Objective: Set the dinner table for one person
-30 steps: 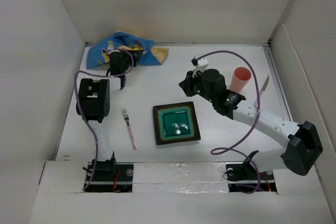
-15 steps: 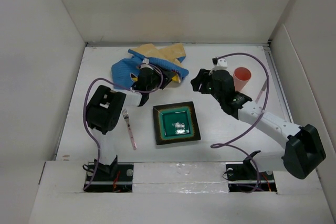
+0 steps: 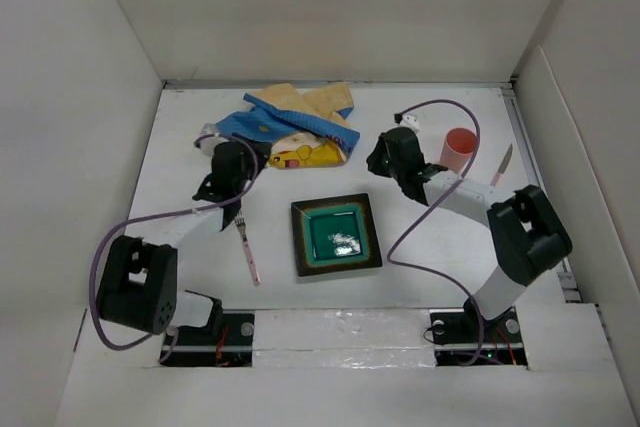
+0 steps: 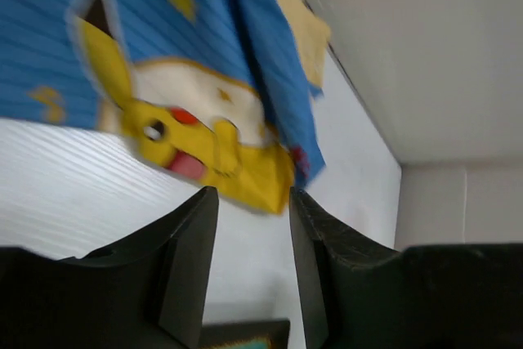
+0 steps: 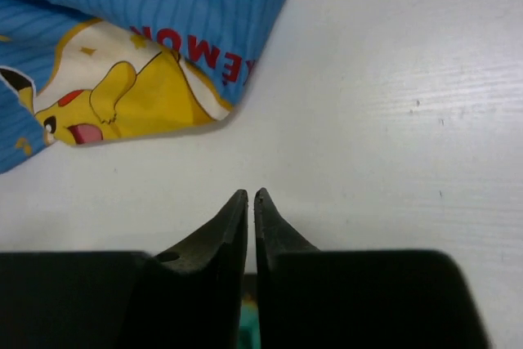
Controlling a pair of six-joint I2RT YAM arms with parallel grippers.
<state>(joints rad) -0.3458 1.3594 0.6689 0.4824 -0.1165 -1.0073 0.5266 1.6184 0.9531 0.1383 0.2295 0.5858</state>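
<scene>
Now, on the left, the left claw (image 4: 252, 194) hangs just short of the cloth mat (image 3: 295, 127). Its jaws stand a little apart with nothing between them, and the cartoon print shows through the gap. A second ago this claw was on the cloth, which lay bunched in the far-left corner. Since then the cloth has been dragged to the far middle of the bench (image 3: 330, 182) and let go.

The fork (image 3: 245, 245) lies as it did, just left of the green plate (image 3: 337, 235), which has not shifted either.

Right of the cloth, the right claw (image 5: 251, 194) has dropped and drawn back a little to hover near the cloth's corner. Its jaws are all but closed and it holds nothing. The cup (image 3: 460, 150) stands beyond it, and the knife (image 3: 501, 164) lies at the far right edge.

The bench itself, the white surface under everything, is only partly set. The cloth is nearer the place setting but still folded over itself, so it likely needs spreading next. The cup and knife probably need bringing in beside the plate.
</scene>
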